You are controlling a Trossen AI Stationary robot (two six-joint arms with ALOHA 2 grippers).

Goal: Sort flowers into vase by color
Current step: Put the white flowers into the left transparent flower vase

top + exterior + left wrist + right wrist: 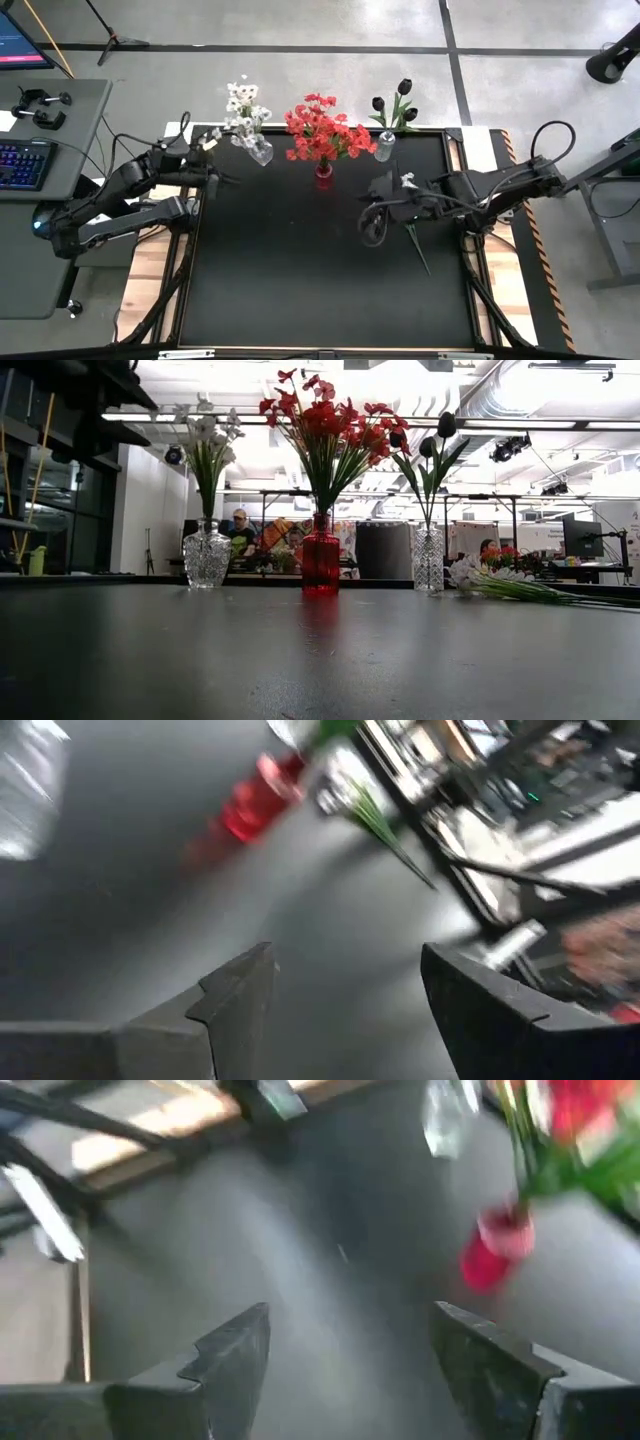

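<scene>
Both arms are dark, jointed, cable-draped, each ending in a two-fingered black claw (350,1370).

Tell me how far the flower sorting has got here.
White flowers, red flowers and black flowers already stand in separate vases. One white-blossomed stem lies on the table beside the open, empty right gripper. The left gripper, also open, waits at the left edge.
</scene>
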